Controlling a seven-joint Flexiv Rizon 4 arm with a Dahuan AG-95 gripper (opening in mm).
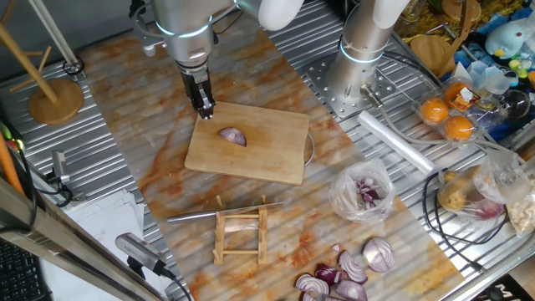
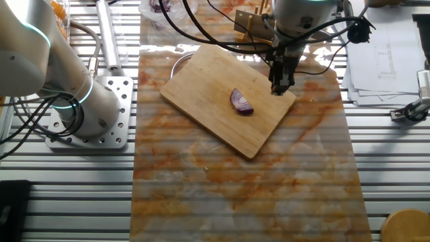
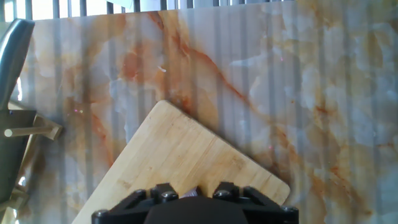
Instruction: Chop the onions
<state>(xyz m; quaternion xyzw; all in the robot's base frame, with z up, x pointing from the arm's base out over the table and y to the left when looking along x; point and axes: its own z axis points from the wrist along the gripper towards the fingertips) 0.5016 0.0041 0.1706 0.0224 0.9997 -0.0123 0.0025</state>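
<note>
A single red-purple onion wedge (image 1: 233,136) with a pale, layered cut face lies near the middle of a wooden cutting board (image 1: 276,155). The board sits on the marbled counter (image 1: 125,142), towards its far edge in one fixed view. The gripper (image 1: 206,109) hangs over the board's corner, fingers partly open, holding nothing, apart from the wedge.

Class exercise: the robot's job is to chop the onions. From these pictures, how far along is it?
Done: an onion wedge lies on the cutting board, whole and uncut. In hand: nothing; the gripper hangs over the board's corner, apart from the wedge, open. The knife lies on the wooden rack, untouched. Left: fetching the knife and all the chopping.
</note>
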